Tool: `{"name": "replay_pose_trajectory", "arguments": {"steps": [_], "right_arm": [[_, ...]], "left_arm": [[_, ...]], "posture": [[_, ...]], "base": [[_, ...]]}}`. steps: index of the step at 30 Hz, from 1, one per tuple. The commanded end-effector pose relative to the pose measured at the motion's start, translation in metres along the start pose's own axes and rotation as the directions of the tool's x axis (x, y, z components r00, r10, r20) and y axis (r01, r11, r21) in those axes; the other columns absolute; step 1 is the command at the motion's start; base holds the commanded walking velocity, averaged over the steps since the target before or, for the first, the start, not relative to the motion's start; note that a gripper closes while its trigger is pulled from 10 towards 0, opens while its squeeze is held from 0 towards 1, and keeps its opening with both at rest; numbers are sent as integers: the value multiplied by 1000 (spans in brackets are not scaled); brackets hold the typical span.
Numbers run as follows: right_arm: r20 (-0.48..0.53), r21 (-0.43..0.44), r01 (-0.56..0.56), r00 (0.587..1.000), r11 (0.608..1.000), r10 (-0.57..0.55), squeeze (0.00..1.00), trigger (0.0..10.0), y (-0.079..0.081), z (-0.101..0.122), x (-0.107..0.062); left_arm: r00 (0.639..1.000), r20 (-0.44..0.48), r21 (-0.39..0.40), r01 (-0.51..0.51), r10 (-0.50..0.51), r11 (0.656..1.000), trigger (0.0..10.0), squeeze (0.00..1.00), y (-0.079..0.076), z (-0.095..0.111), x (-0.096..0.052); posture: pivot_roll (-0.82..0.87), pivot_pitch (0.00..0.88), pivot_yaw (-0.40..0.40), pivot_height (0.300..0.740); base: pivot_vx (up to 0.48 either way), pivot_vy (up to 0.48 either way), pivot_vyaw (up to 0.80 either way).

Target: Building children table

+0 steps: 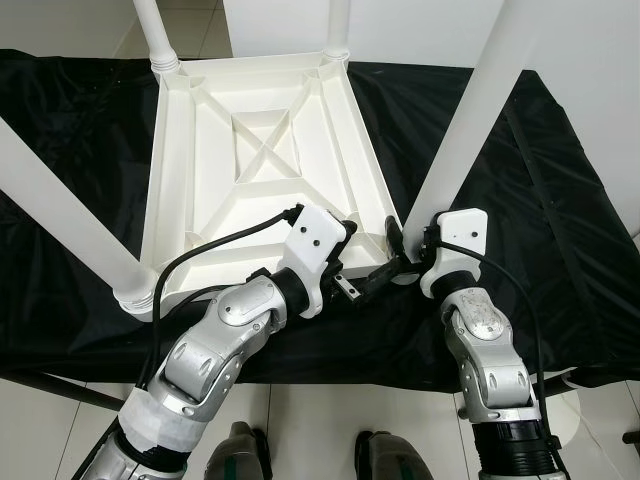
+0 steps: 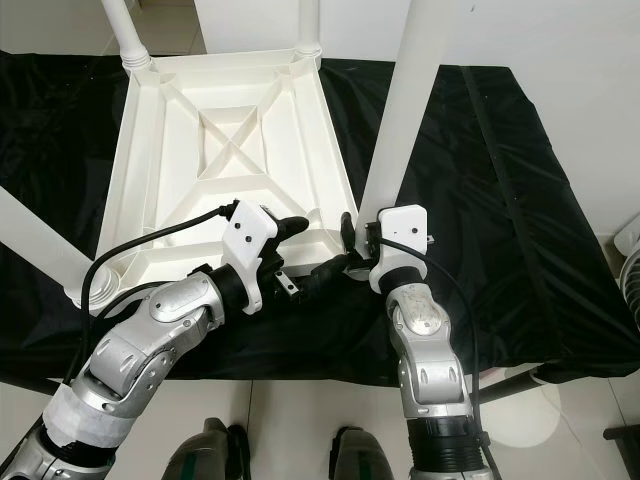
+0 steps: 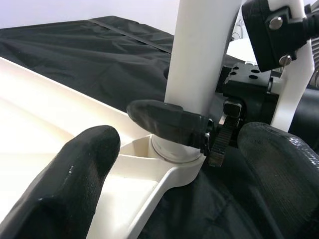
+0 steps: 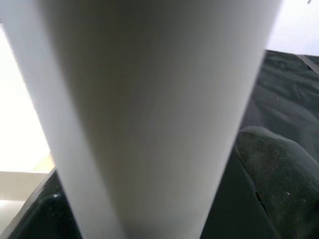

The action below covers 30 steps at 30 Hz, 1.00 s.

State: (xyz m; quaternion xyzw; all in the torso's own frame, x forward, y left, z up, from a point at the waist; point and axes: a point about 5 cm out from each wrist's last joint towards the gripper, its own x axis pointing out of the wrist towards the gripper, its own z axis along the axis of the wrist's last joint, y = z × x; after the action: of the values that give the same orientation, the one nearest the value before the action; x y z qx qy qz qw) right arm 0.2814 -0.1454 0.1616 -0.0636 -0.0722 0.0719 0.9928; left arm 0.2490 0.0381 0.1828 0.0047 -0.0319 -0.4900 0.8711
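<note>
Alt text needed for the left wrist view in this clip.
A white table leg stands in the corner socket of the upturned white table top, with the right gripper closed around its base. The left gripper's fingers sit open in the foreground one over the white table top, the other over black cloth.

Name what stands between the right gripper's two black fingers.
The white table leg, near its corner socket; the left wrist view shows a finger of the right gripper against it.
</note>
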Motion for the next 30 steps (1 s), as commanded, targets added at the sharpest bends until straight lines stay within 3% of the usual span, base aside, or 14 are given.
{"name": "replay_pose_trajectory", "arguments": {"steps": [1,30], "right_arm": [[3,2,-18,1000,1000,18,0,10000,2,-1,1],[19,-6,-47,999,999,47,0,10000,0,-1,4]], "left_arm": [[998,-2,2,62,-62,998,10000,0,-5,0,-2],[998,-7,5,68,-68,998,10000,0,-5,1,-6]], "posture": [[-125,152,40,740],[-117,143,42,740]], "base": [[0,0,0],[0,0,0]]}}
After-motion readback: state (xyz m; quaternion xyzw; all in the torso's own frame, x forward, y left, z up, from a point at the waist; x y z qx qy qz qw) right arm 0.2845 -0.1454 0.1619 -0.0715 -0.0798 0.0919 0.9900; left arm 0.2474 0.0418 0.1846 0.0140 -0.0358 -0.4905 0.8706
